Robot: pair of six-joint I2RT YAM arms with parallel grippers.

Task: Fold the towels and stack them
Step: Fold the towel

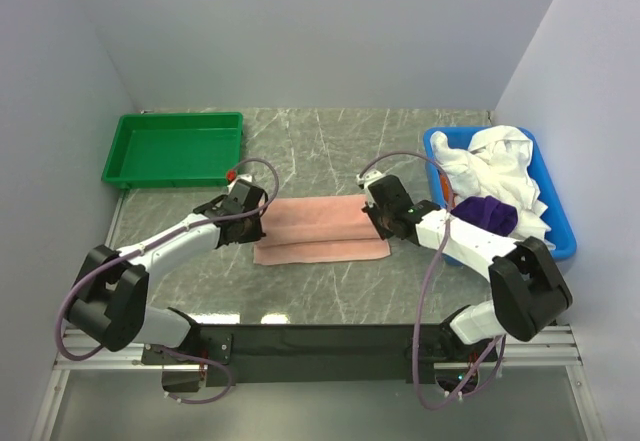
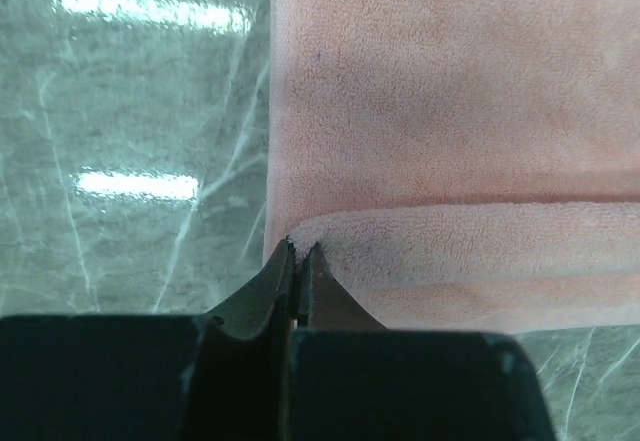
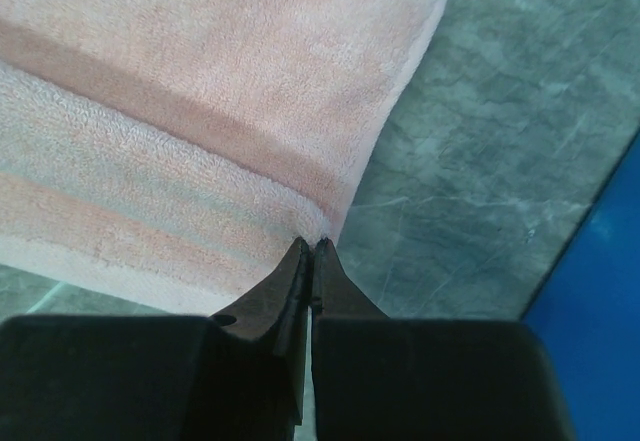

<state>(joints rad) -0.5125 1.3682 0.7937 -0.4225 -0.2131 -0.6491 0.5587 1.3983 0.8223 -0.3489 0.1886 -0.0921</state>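
Pretty clearly a robotics lab test cell, not anyone's home. Plain pale walls (image 1: 300, 31) box in the bench (image 1: 330, 291) at 9, 12 and 3 o'clock, like a little booth. Down at 6 o'clock the left arm (image 1: 165, 243) and right arm (image 1: 475, 243) are bolted onto a black plate (image 1: 320, 339) that sits on an aluminium rail (image 1: 100, 360), with purple cables (image 1: 428, 291) looping loose off them. The bench top is a marble-look sheet. The props are demo stuff: a green plastic tray (image 1: 172, 118) at 10 o'clock and a blue plastic bin (image 1: 563, 236) at 2 o'clock stuffed with towels (image 1: 490, 166).
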